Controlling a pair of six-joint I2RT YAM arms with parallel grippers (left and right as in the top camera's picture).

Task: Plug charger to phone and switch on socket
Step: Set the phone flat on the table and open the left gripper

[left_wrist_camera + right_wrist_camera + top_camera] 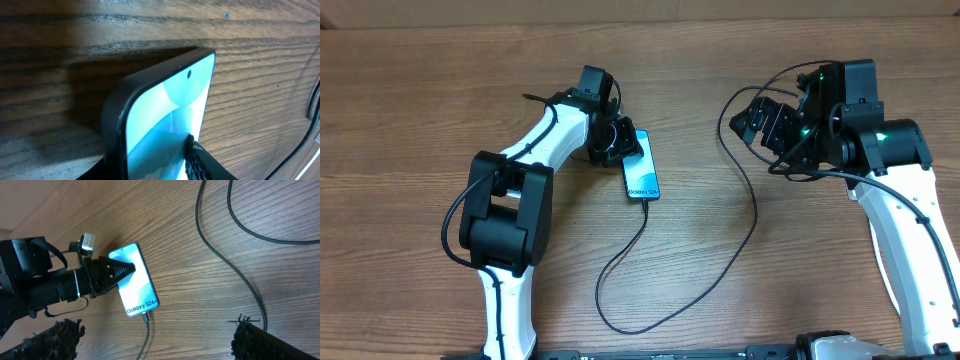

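Overhead: the left hand [620, 143] clamps the slim cyan-screened phone [641, 168] (thin black charger cable [144, 317] at its end). The right hand [155, 340] is spread wide.

Lower end of phone [165, 110] off-frame in left wrist view

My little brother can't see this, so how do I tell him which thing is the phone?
Look at the wooden table, then follow the left white arm along to its claw. The phone sits at the claw's tip. It is the only bright blue thing, a slim rectangle with black edges, dark letters and a thin black cable plugged into its near end.
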